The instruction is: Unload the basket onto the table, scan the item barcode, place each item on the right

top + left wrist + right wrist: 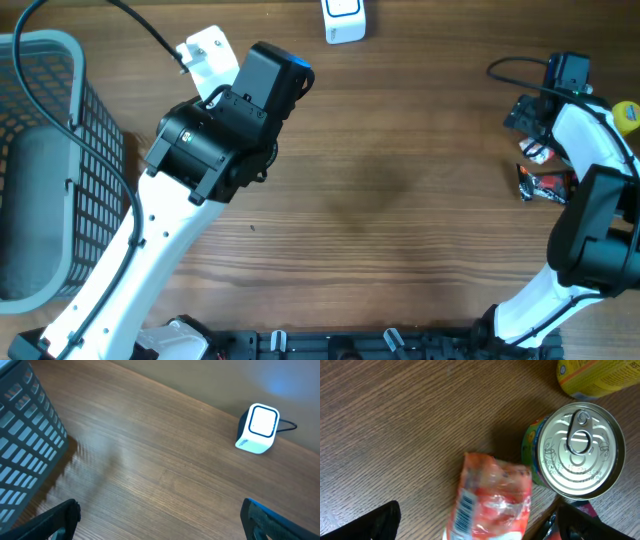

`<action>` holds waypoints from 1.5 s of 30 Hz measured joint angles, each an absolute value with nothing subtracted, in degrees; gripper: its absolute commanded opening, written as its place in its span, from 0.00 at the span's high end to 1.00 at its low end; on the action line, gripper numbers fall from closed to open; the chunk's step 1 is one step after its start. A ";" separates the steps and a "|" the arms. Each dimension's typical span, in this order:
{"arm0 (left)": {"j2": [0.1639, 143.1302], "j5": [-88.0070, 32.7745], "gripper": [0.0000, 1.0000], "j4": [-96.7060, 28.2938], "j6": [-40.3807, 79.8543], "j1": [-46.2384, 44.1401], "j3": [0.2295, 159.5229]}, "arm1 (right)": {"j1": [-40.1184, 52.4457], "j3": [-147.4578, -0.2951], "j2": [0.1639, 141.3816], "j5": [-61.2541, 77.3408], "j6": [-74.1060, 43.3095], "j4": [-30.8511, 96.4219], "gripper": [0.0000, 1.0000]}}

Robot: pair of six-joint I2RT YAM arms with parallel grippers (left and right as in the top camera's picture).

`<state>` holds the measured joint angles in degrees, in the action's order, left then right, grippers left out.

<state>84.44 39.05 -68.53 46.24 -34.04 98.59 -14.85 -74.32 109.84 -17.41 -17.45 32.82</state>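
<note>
- Table (400, 200) — brown wood grain; carries every item listed here.
- Scanner (345, 20) — small white cube with a dark cable. It sits at the top centre edge of the overhead view and at the right of the left wrist view, well apart from both arms.
- Packet (490, 500) — crinkled orange-red wrapper, lying flat on the table at the lower centre of the right wrist view. Its barcode (465, 507) faces up along the lower left edge.
- Can (580, 450) — upright, silver pull-ring lid, at the right of the same view; the packet's upper right corner meets its side.
- Yellow container (600, 377) — upper right corner, partly cut off, just beside the can.
- Basket (40, 150) — grey plastic mesh, left edge of the overhead view.
- Left gripper (160, 512) — jaws wide, nothing between them, over bare table near the basket.
- Right gripper (480, 517) — jaws spread wide, one fingertip at each lower corner of the frame. The packet lies between them, touched by neither.
</note>
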 measured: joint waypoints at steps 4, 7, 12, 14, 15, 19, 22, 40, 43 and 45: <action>84.44 39.53 0.00 -69.73 45.95 -34.22 98.59 | -14.83 -74.32 109.65 -18.46 -16.75 33.82 0.00; 84.16 45.45 0.00 -70.15 45.71 -36.67 98.59 | -14.79 -73.67 104.77 -16.51 -15.03 33.85 0.00; 75.00 60.64 0.00 -71.13 45.39 -48.73 98.41 | -11.86 -74.22 74.78 -8.93 -11.16 35.99 0.00; 69.97 65.04 0.00 -74.15 45.34 -52.73 98.41 | -9.23 -74.26 63.55 -7.33 -10.33 39.70 0.00; 67.70 67.00 0.00 -76.12 45.36 -54.98 98.41 | -7.81 -74.30 57.89 -6.33 -10.13 40.60 0.00; 60.66 74.91 0.00 -84.53 47.00 -65.60 98.61 | -4.84 -74.63 37.43 -1.15 -8.71 45.93 0.00; 58.41 79.66 0.00 -92.36 51.75 -73.21 98.61 | -4.75 -74.63 26.02 1.34 -7.03 52.16 0.00; 57.52 61.98 0.00 -96.44 59.40 -81.82 98.52 | -4.73 -74.35 9.74 8.14 -2.44 63.46 0.00; 57.52 49.34 0.00 -96.44 59.51 -81.82 98.50 | -4.73 -74.30 9.74 6.96 0.51 66.43 0.00; 57.52 41.08 0.00 -96.47 59.53 -81.82 98.50 | -4.73 -74.28 9.74 5.98 3.53 66.30 0.00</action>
<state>57.52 41.08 -96.47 59.53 -81.82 98.50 -4.73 -74.28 9.74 5.98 3.53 66.30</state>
